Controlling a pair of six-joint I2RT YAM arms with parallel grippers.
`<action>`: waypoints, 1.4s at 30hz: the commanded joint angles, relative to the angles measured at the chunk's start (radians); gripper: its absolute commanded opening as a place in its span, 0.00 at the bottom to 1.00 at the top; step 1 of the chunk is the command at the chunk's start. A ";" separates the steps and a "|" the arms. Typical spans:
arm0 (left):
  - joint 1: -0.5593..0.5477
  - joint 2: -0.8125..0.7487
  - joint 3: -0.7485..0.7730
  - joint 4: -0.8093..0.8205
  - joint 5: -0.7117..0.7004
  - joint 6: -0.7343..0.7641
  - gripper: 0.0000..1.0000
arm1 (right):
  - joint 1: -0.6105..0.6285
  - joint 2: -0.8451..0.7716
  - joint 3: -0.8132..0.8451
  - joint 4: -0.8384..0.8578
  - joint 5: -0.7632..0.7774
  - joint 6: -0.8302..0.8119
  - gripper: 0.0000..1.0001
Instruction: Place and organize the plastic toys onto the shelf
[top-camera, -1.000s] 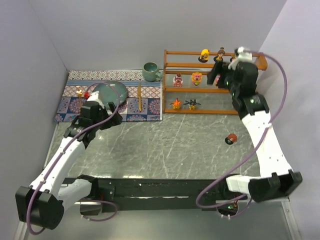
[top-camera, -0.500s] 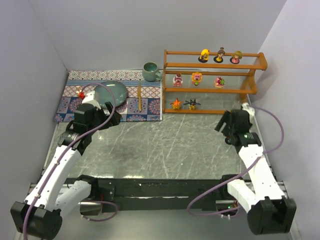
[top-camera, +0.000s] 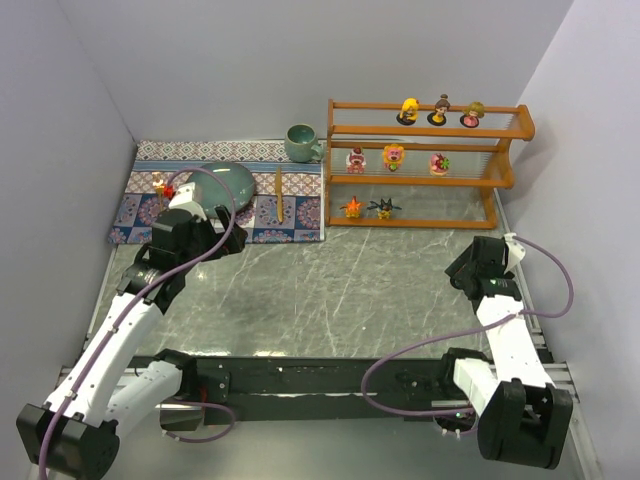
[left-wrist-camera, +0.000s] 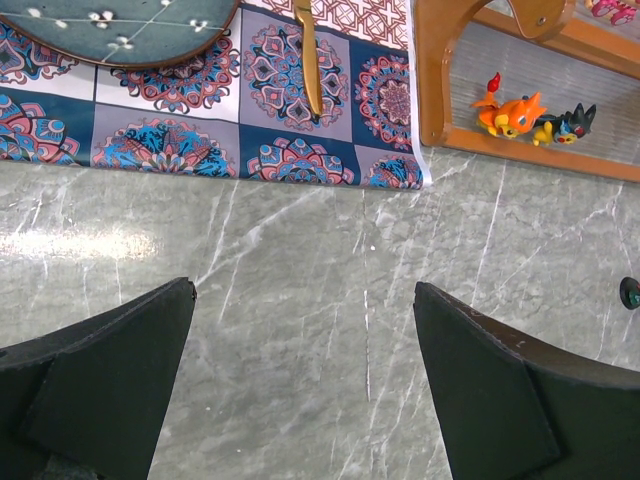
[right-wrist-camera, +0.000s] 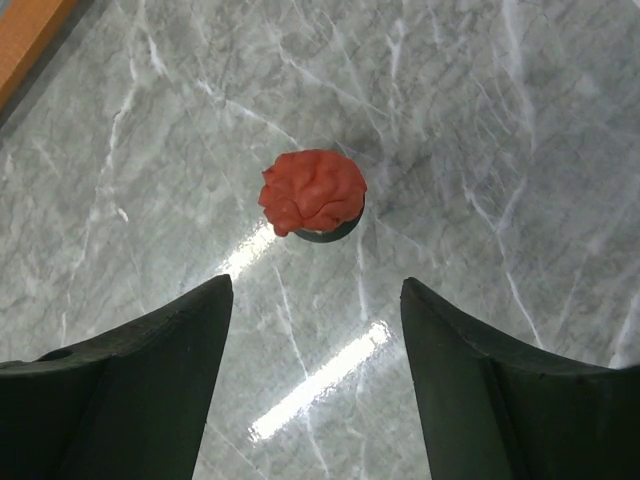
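The shelf (top-camera: 430, 178) holds toys on all three tiers: three round-headed figures (top-camera: 440, 110) on top, three pink and red ones (top-camera: 394, 157) in the middle, an orange spiky toy (top-camera: 352, 207) and a dark one (top-camera: 384, 208) at the bottom. A red-topped toy on a dark base (right-wrist-camera: 312, 195) stands on the table just beyond my right gripper (right-wrist-camera: 315, 290), which is open and holds nothing. In the top view that gripper (top-camera: 463, 268) hides this toy. My left gripper (left-wrist-camera: 305, 290) is open over bare table, empty.
A patterned mat (top-camera: 290, 215) at the back left carries a teal plate (top-camera: 225, 185), a wooden utensil (top-camera: 280, 190), a teal mug (top-camera: 300, 142) and a gold fork (top-camera: 160, 184). Walls close in on the left, back and right.
My right arm has drawn back from the shelf's top tier and come down over the red-topped toy on the table. A third figure now stands on the top tier. The left arm shifted slightly.
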 joint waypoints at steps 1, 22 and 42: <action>-0.006 -0.014 0.000 0.015 -0.008 0.012 0.97 | -0.005 0.028 0.008 0.086 0.035 0.037 0.73; -0.015 -0.009 0.001 0.012 -0.021 0.016 0.97 | -0.005 0.191 0.058 0.117 0.072 0.104 0.66; -0.021 -0.005 0.000 0.009 -0.027 0.016 0.97 | -0.005 0.262 0.061 0.169 0.120 0.114 0.52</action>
